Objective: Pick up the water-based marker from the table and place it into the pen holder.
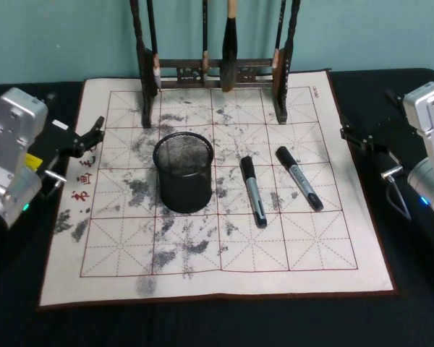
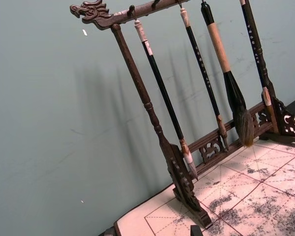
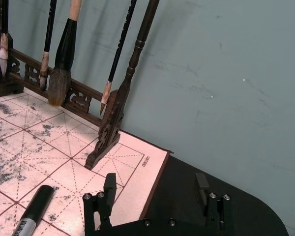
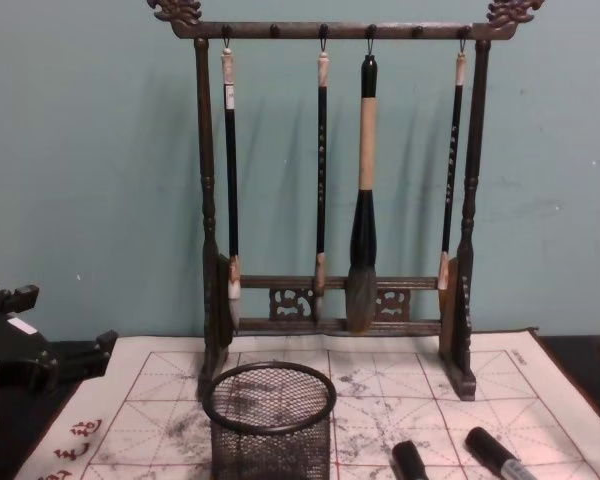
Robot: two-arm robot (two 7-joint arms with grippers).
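The pen holder (image 1: 183,173), a black mesh cup, stands upright left of centre on the white mat (image 1: 130,275); it also rises in the chest view (image 4: 270,425). To its right two alike markers lie flat, black-capped with grey barrels: one close by (image 1: 253,191), one farther right (image 1: 299,178). I cannot tell which is the water-based marker. My left gripper (image 1: 95,136) hovers open at the mat's left edge, apart from the cup. At the mat's right edge my right gripper (image 1: 347,134) is open, and its wrist view shows its fingers (image 3: 109,189) spread wide with a marker's cap (image 3: 39,201) nearby.
A tall dark wooden rack (image 1: 217,72) with several hanging brushes stands along the mat's back edge, in front of the teal wall. The mat lies on the dark table (image 1: 419,303). The mat's front squares hold ink stains.
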